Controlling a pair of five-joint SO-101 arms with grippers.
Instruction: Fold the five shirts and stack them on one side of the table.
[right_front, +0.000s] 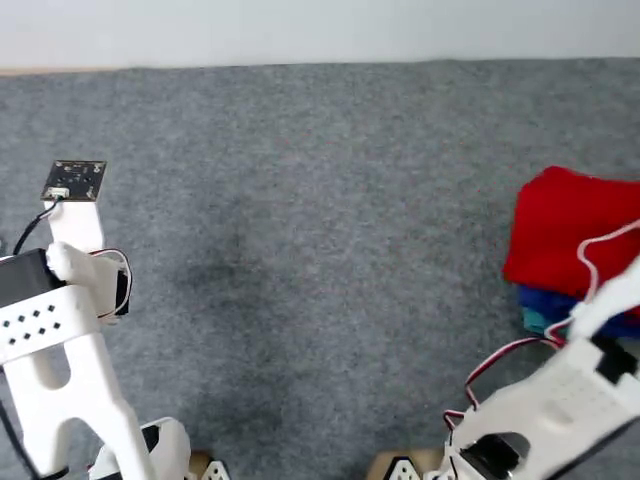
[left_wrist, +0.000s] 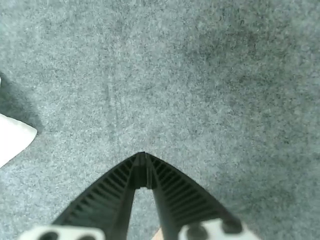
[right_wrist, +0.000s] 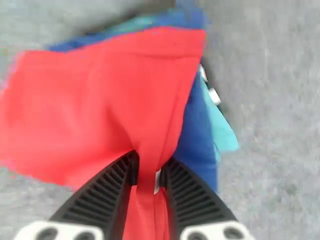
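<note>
Right claw (right_wrist: 148, 167) pinching red shirt (right_wrist: 90, 110), blue shirt (right_wrist: 200, 135) beneath

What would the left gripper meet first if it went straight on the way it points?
Probably the bare grey mat covering the table; the shut left gripper has nothing else ahead of it.

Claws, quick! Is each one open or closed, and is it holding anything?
Left claw: closed, holding nothing.
Right claw: closed, pinching the red cloth shirt.
</note>
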